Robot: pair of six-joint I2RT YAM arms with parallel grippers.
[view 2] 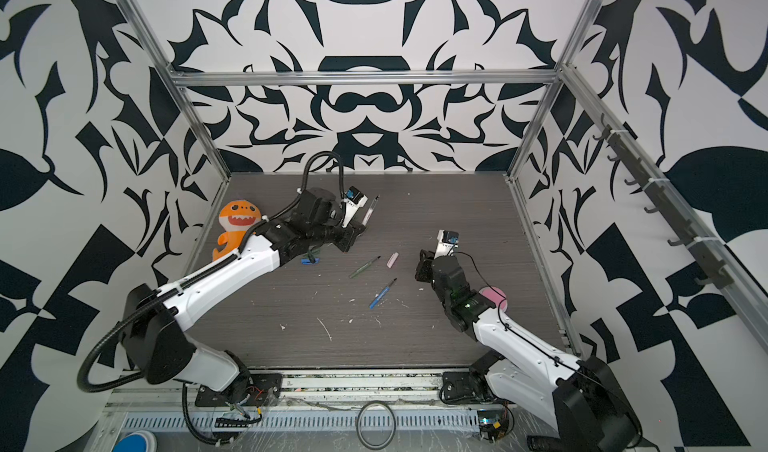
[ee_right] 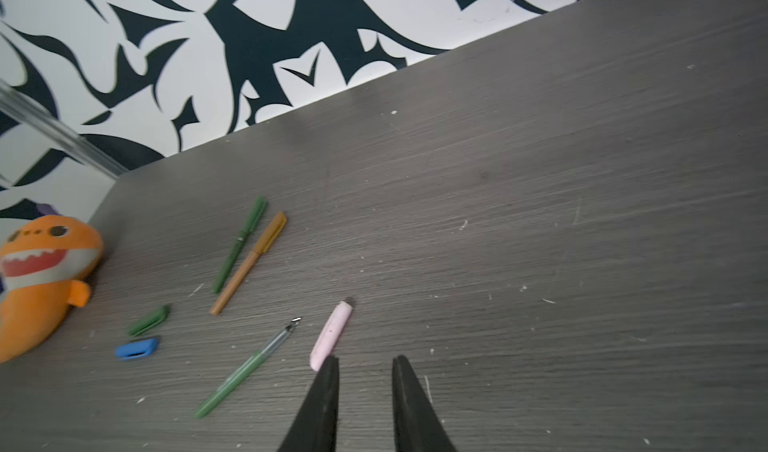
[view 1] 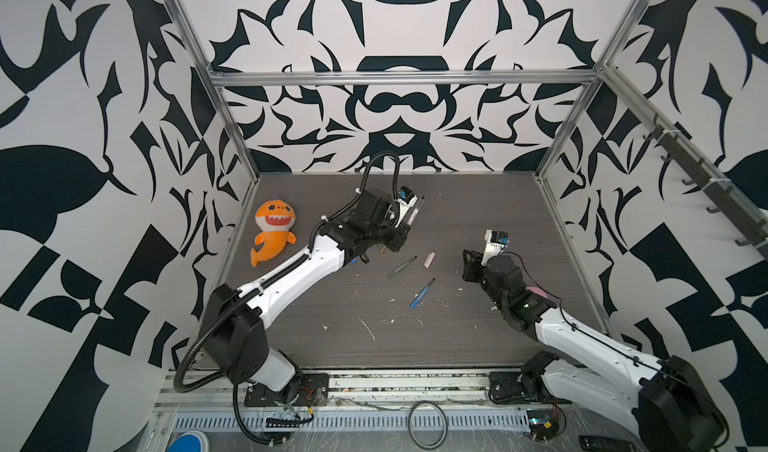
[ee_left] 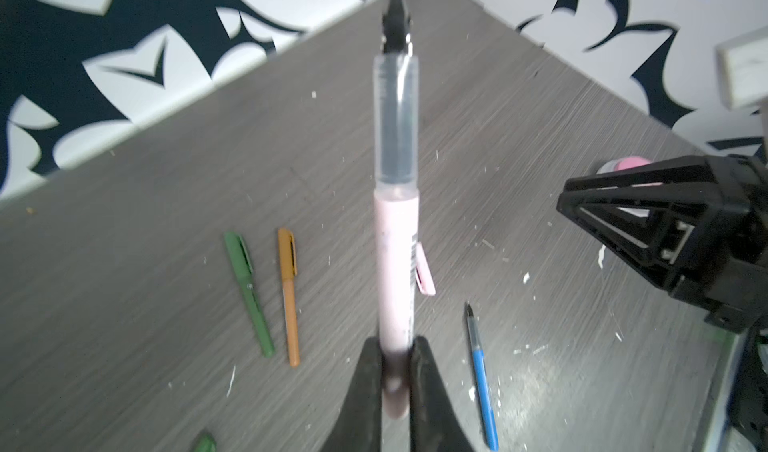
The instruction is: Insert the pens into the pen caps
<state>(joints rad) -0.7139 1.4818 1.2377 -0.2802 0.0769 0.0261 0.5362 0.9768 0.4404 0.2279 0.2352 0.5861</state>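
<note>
The left gripper (ee_left: 395, 369) clamps the slim white-pink plastic pen (ee_left: 395, 254) by its tail, aloft, with the dark tip free for capping, while the right gripper (ee_right: 365, 364), jaws apart and empty, hovers just beside the stubby pale-pink plastic cap (ee_right: 331, 335) on the grey wood-grain table (ee_right: 540, 221), likely to fetch it.

On the grey wood-grain table (view 1: 457, 337), a plush toy (view 1: 273, 231) is located at far left. A green pen (view 1: 401, 267), a blue pen (view 1: 422, 293) and a pink cap (view 1: 429, 259) are laid centrally, apart. Around them, white flecks (view 1: 325, 326) are scattered.

Left arm (view 1: 299, 273): white shell, black joints, ribbed black hose. Right arm (view 1: 582, 340): same, thin black wire. Fingers (ee_right: 322, 404) black, tapered.
</note>
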